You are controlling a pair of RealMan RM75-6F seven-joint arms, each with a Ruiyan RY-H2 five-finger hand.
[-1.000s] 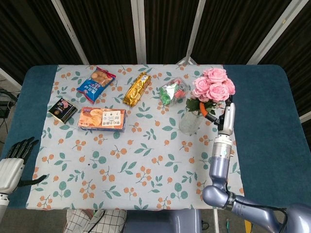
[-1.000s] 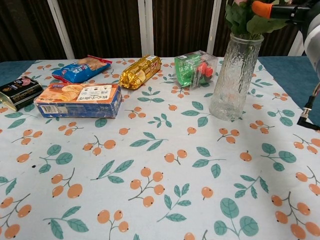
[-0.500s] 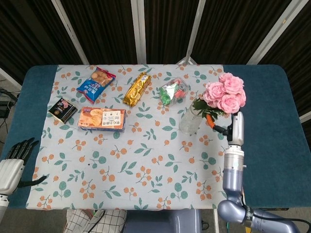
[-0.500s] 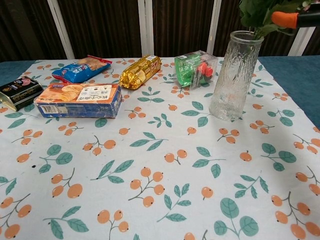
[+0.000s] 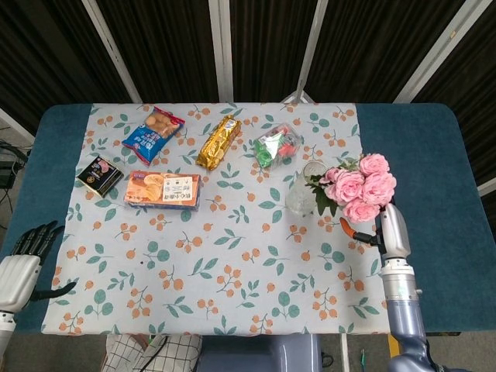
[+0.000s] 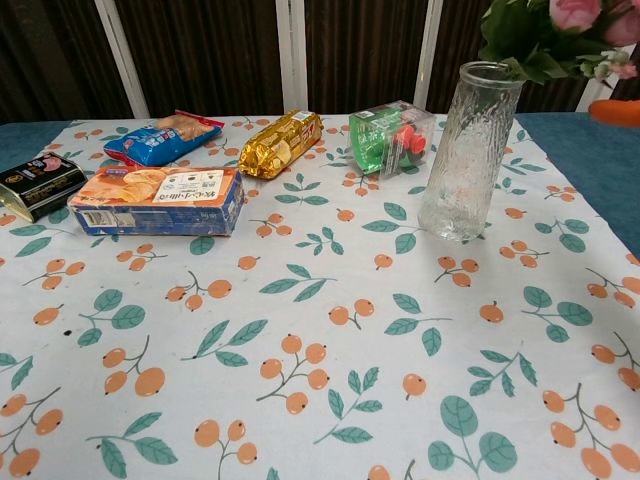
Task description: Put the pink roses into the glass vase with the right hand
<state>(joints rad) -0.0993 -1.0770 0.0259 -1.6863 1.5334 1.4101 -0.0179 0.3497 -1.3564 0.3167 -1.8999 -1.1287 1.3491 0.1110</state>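
Note:
The pink roses (image 5: 360,187) hang in the air just right of the glass vase (image 5: 303,194), their leaves reaching toward its rim. My right hand (image 5: 363,232) holds them from below; an orange fingertip shows under the blooms and the stems are hidden. In the chest view the vase (image 6: 468,150) stands upright and looks empty. There the roses (image 6: 570,25) sit above and to the right of its mouth, and part of the right hand (image 6: 617,111) shows at the frame's edge. My left hand (image 5: 23,256) rests open at the near left table corner.
Snacks lie across the far half of the floral cloth (image 5: 232,263): a blue bag (image 5: 153,133), a gold packet (image 5: 218,142), a clear green pack (image 5: 277,146) just behind the vase, an orange biscuit box (image 5: 163,190) and a black tin (image 5: 100,174).
The roses have moved right and nearer to me with the right hand. The left hand has stayed still.

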